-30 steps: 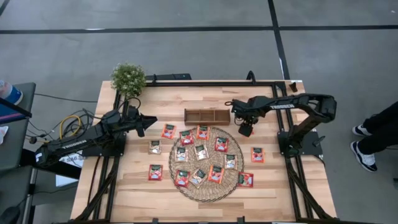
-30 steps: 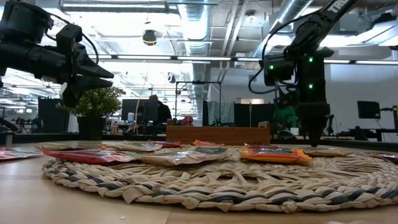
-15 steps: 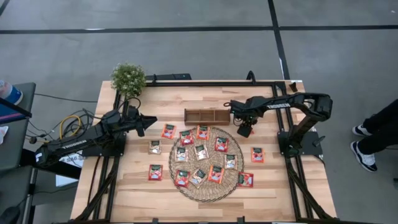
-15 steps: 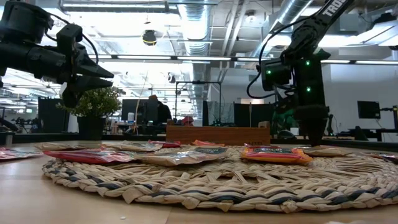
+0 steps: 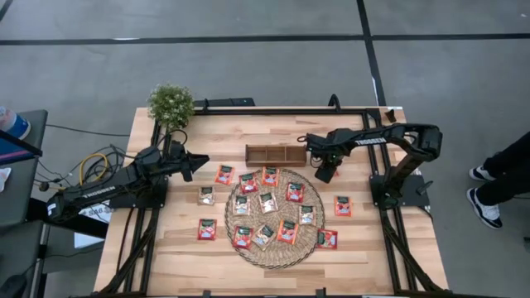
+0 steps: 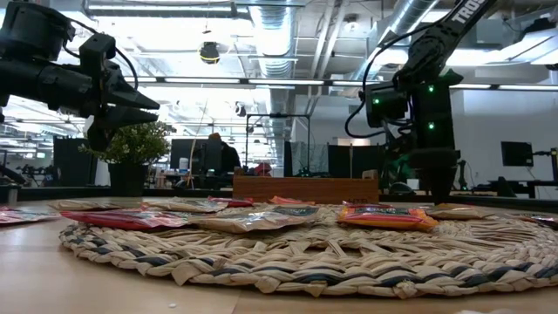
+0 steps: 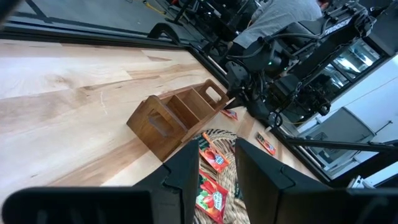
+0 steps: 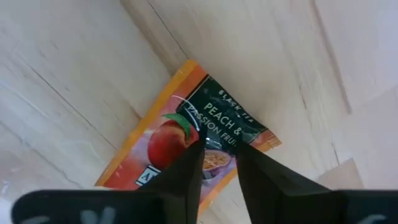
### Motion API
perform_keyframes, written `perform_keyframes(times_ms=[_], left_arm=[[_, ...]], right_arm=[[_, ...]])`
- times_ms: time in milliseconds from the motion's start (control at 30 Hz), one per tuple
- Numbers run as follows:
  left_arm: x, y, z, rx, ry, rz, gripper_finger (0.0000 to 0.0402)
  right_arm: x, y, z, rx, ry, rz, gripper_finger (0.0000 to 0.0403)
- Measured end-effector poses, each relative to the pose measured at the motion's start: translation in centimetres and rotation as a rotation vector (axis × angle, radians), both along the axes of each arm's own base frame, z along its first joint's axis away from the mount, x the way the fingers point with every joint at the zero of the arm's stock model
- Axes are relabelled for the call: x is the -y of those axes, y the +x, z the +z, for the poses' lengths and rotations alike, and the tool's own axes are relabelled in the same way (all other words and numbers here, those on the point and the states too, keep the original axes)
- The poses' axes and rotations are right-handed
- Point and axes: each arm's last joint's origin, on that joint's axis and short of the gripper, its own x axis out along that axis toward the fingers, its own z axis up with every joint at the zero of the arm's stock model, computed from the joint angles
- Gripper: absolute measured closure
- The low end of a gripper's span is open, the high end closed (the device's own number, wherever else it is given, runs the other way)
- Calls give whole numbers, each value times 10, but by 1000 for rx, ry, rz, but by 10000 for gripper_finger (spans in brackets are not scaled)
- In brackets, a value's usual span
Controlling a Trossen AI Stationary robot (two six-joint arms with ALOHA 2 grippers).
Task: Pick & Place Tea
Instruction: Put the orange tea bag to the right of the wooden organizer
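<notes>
Several red-orange tea sachets point(image 5: 267, 202) lie flat on the round woven mat point(image 5: 277, 263), and more lie on the bare wood around it point(image 5: 206, 229). My right gripper point(image 5: 325, 174) points down just off the right end of the wooden tray point(image 5: 276, 154). It is part open above one orange tea sachet point(image 8: 161, 155) with a dark green band. My left gripper point(image 5: 189, 171) hovers open above the table's left part, holding nothing, and points toward the tray point(image 7: 174, 118). My right gripper comes from above, pointing down, and its two fingers point(image 8: 186, 165) are apart over the sachet's printed face point(image 8: 214, 157) near its middle, just below the green band. The sachet lies flat on the wooden tabletop. The fingertips hide part of the sachet.
A potted plant point(image 5: 171, 105) stands at the table's far left corner. The mat point(image 6: 261, 253) fills the table's middle and near part. Single sachets lie right of it point(image 5: 343, 206) and left of it point(image 5: 205, 195). A person's legs show beyond the right edge.
My right gripper has sunk slightly toward the table beside the tray's right end.
</notes>
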Motion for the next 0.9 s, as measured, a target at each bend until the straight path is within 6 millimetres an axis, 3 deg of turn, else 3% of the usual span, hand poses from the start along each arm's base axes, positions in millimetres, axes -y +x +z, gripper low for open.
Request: perform_keyframes(times_ms=[200, 400, 700, 900], left_arm=[[0, 0, 0, 9, -25, 3, 306], [0, 0, 0, 9, -25, 3, 306], [0, 0, 0, 9, -25, 3, 306], [0, 0, 0, 9, -25, 3, 306]], right_arm=[[0, 0, 0, 2, -2, -18, 336], [0, 1, 1, 12, 17, -21, 324], [6, 18, 23, 59, 36, -20, 231], [11, 18, 27, 57, 28, -28, 179]])
